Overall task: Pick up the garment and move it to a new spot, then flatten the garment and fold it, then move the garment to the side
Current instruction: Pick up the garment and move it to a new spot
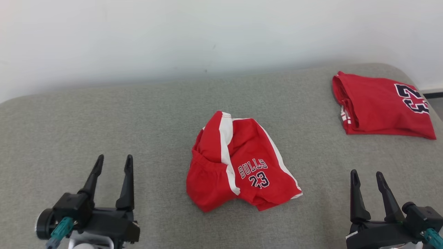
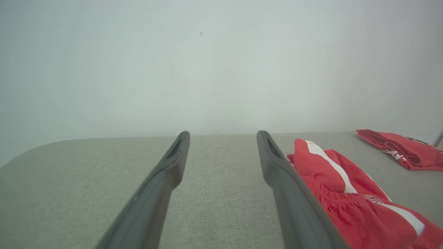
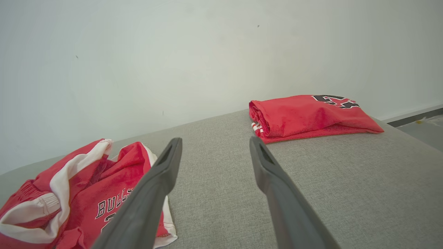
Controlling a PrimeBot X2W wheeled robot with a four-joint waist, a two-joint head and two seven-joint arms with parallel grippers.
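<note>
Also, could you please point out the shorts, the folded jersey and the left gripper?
shorts (image 1: 254,172): head view, printed lettering.
folded jersey (image 1: 375,103): head view, red middle.
left gripper (image 1: 114,158): head view, between fingertips.

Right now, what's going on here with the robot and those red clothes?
Nothing is held. The left gripper and right gripper hover, fingers spread, on either side of crumpled red Bulls shorts on the grey cushion. A folded red jersey sits at the far right. The shorts are not yet flattened.
</note>
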